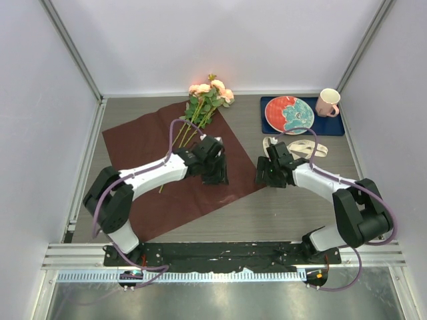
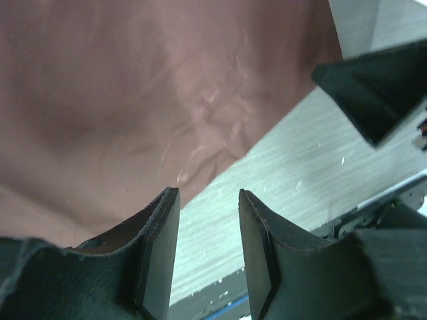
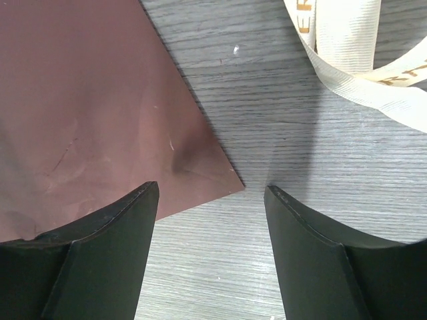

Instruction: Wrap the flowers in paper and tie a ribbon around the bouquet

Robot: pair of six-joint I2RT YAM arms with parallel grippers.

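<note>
Both claws are spread and empty: left gripper (image 2: pixel 208 193) hangs over the near-right edge of the paper (image 1: pixel 150 163), right gripper (image 3: pixel 212 188) at its right corner. The flowers (image 1: pixel 209 95) lie across its far corner, the ribbon (image 3: pixel 347 53) loose off its right side (nothing wrapped or tied yet).

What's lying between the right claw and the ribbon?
Nothing but bare table, seen in the right wrist view between the open right claw and the ribbon.
</note>
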